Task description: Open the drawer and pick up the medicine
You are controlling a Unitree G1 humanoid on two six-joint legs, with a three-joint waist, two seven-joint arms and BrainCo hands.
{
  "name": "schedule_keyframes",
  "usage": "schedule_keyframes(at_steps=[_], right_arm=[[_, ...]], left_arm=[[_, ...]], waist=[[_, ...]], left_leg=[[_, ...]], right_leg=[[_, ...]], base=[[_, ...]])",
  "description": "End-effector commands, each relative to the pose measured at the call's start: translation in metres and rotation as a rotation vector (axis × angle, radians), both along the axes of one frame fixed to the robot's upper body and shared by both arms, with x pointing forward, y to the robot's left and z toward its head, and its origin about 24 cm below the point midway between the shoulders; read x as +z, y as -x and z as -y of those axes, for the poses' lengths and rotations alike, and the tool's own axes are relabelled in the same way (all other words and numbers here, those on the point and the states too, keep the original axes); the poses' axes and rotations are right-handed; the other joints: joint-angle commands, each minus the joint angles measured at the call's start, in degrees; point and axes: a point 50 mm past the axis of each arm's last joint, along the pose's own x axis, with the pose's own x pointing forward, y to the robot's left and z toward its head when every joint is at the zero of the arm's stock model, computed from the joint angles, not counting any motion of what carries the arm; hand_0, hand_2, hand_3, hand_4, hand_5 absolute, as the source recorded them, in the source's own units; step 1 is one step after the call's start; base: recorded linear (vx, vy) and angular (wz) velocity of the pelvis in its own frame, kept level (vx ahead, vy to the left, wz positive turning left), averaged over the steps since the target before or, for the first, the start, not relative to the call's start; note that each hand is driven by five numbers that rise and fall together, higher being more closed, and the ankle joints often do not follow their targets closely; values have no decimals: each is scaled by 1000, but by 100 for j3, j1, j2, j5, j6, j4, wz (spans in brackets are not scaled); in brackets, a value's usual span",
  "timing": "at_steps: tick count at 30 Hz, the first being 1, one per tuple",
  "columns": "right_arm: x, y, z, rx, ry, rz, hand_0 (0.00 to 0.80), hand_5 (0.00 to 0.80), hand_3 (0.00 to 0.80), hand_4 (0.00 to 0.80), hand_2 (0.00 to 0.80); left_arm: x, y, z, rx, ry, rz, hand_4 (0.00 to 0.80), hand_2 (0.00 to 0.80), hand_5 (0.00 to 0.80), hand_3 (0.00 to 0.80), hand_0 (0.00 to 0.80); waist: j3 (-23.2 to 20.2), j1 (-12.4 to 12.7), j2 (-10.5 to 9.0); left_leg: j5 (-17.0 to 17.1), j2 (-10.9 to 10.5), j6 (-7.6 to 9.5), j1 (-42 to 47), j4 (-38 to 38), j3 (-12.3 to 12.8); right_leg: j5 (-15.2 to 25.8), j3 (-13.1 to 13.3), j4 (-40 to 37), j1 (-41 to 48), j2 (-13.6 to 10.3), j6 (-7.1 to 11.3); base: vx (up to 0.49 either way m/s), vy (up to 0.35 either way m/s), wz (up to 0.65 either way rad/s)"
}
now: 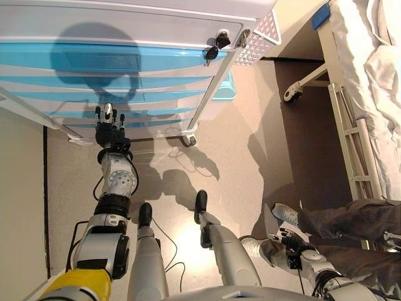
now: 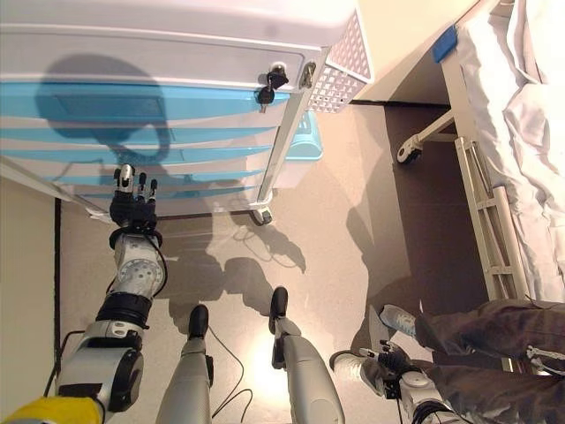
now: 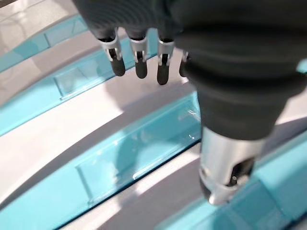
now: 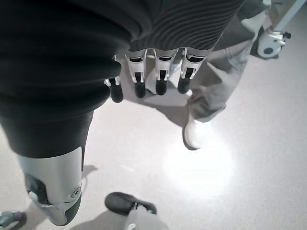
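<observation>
Several turquoise plastic drawer fronts (image 1: 119, 59) stacked in white wheeled cabinet (image 1: 125, 15), all closed; medicine not visible in any view; bunch of dark keys (image 1: 216, 45) hangs from lock at cabinet's upper corner; left hand (image 1: 108, 128) raised at lower drawer fronts, fingers (image 3: 139, 60) straight, apart, gripping nothing; right hand (image 1: 289, 243) low over grey floor (image 1: 238, 132), fingers relaxed, empty; person's trousered legs (image 1: 351, 219) beside white-sheeted metal-framed bed (image 1: 369, 81).

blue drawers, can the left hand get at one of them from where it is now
Probably yes. The left hand is raised right in front of the lower blue drawers of the white cart, fingers straight, and nothing shows between them. The left wrist view shows a drawer's recessed pull just past the fingers, not yet touched.
</observation>
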Motion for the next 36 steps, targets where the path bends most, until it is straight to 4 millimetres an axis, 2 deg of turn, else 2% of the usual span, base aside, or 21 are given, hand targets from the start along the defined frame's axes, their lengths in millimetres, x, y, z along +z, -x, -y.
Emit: schedule_keyframes(at_steps=[1, 8, 20, 21, 22, 23, 36], right_arm=[[4, 9, 23, 31, 81, -44, 0, 0, 0, 0, 0], [3, 9, 22, 46, 81, -52, 0, 0, 0, 0, 0], [4, 8, 23, 42, 82, -52, 0, 0, 0, 0, 0], [4, 8, 23, 41, 81, -53, 0, 0, 0, 0, 0], [4, 8, 23, 41, 81, -52, 0, 0, 0, 0, 0], [3, 8, 22, 44, 80, -53, 0, 0, 0, 0, 0], [3, 10, 22, 43, 80, -54, 0, 0, 0, 0, 0]], left_arm=[[87, -9, 15, -63, -177, 323, 0, 0, 0, 0, 0], [109, -6, 27, -101, -203, 420, 0, 0, 0, 0, 0], [114, -2, 30, -99, -211, 450, 0, 0, 0, 0, 0], [114, -1, 29, -94, -212, 451, 471, 471, 471, 471, 471], [114, -1, 29, -94, -212, 451, 593, 593, 593, 593, 593], [114, -1, 28, -86, -215, 448, 800, 800, 800, 800, 800], [113, 0, 28, -86, -219, 444, 800, 800, 800, 800, 800]], waist=[[-204, -40, 141], [-152, -26, 196], [-151, -20, 234], [-151, -17, 234], [-151, -18, 234], [-153, -11, 228], [-141, -9, 220]], left_leg=[[-156, -244, 371, -294, 258, -28], [-141, -253, 375, -331, 288, -31], [-132, -263, 393, -369, 265, -35], [-129, -261, 395, -372, 262, -38], [-129, -261, 395, -372, 262, -38], [-128, -260, 396, -377, 265, -33], [-130, -261, 401, -407, 276, -34]], right_leg=[[-384, 10, 565, 202, 159, 312], [-357, -17, 530, 199, 124, 308], [-337, -10, 551, 154, 106, 313], [-338, -11, 559, 146, 108, 313], [-338, -11, 559, 145, 108, 313], [-333, -17, 555, 136, 103, 318], [-336, -16, 573, 117, 98, 317]], base=[[0, 0, 0], [0, 0, 0], [0, 0, 0], [0, 0, 0], [0, 0, 0], [0, 0, 0], [0, 0, 0]])
